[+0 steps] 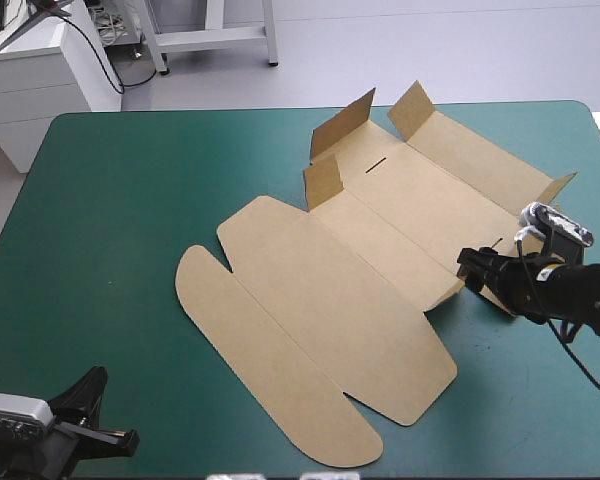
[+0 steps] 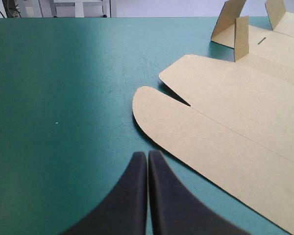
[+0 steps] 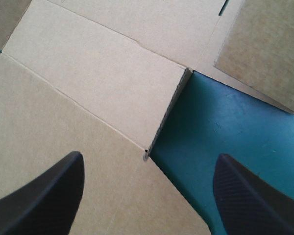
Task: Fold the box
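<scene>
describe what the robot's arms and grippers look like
The left gripper and the right gripper each have two broad black fingers shaped like curved fins, tapering to rounded tips. The left's look smooth and matte; the right's show a fine grainy texture. The right arm is black as well.

in the left wrist view the box (image 2: pixel 235 127) is cut off on its side away from the left gripper (image 2: pixel 147 155), and two of its raised flaps (image 2: pixel 229 17) at the far end are clipped by the picture's edge. in the right wrist view only a patch of the board is shown, its outline lost past the edges; the flap (image 3: pixel 264 44) ahead of the right gripper (image 3: pixel 149 156) is cut short as well. the wide bases of the black fingers (image 3: pixel 49 196) are cropped in both wrist views. in the high view the left gripper is cut by the picture's edge and its fingers cannot be told apart; part of the box's right side is hidden under the right gripper and its arm.
</scene>
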{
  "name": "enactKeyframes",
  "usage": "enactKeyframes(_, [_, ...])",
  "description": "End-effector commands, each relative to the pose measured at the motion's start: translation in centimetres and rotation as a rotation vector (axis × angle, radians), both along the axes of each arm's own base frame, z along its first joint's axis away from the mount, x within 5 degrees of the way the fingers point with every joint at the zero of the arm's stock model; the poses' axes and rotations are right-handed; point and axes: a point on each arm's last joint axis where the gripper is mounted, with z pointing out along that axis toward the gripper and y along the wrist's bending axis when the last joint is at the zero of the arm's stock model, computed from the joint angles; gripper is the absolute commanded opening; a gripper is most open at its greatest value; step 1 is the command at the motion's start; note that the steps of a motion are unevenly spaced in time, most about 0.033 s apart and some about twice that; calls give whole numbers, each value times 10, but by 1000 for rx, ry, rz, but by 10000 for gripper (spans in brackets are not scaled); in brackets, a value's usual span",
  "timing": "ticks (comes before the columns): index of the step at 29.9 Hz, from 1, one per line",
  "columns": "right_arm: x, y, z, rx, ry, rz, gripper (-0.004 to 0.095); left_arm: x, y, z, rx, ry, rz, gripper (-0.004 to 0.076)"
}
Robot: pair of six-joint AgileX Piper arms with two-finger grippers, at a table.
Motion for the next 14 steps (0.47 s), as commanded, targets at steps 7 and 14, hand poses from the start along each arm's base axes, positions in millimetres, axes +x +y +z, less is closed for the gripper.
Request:
enactKeyframes(7, [53, 5, -31, 130, 126, -126, 679, -2, 0, 14, -26, -103, 1, -8])
enactKeyframes(14, [71, 8, -52, 181, 192, -173, 678, -2, 0, 14, -26, -103, 1, -8])
